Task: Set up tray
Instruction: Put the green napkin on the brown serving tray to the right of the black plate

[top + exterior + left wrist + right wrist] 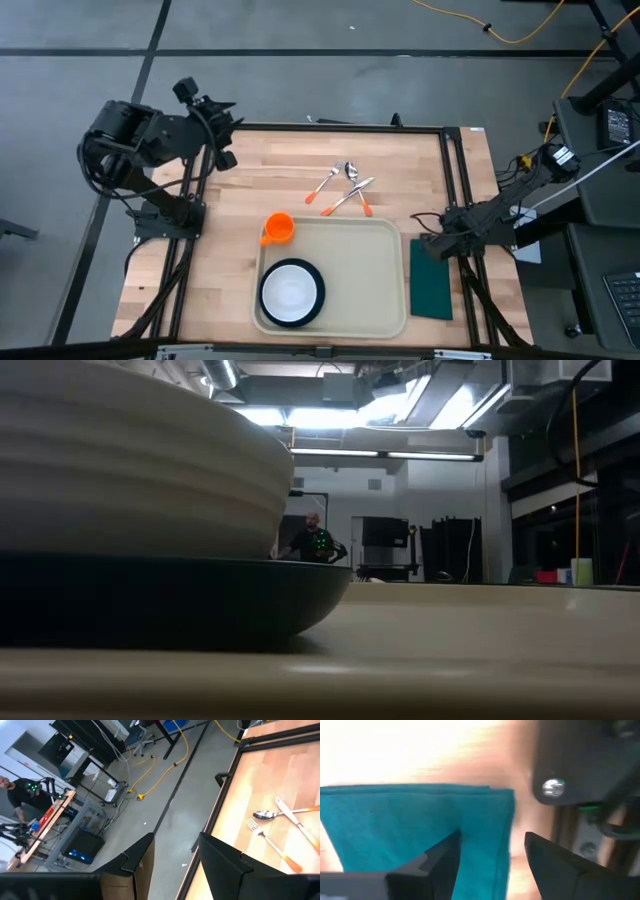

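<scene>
Tray (345, 270) sits at the table's (260, 170) 6 o'clock edge, centred, long side across. Inside it, at its 7 o'clock corner, a dark-rimmed plate with a white bowl (291, 292) on top. In the low view the bowl (120, 460) and the plate (170, 595) under it fill the near left, with the tray floor (480, 630) running off to the right.

Orange cup (277, 229) sits at the tray's 11 o'clock corner, touching or just over the rim; cannot tell which.

Cutlery with orange handles lies at the tray's 12 o'clock, apart from it: fork (324, 186), spoon (356, 187) and knife (349, 198), the spoon and knife crossing. The left wrist view shows the same three pieces on bare wood.

Dark green napkin (431, 279) lies just beside the tray's 3 o'clock side, on the table.

Right gripper (428, 242) is at the napkin's 12 o'clock end, low over it. In its wrist view the fingers (440, 857) stand apart, nothing between them, the napkin (415, 825) directly under them.

Left gripper (226, 135) is held up at the table's 10 o'clock corner, well apart from everything. Its fingers (137, 857) are parted, holding nothing.

A person (315, 543) stands in the room far behind the table.
</scene>
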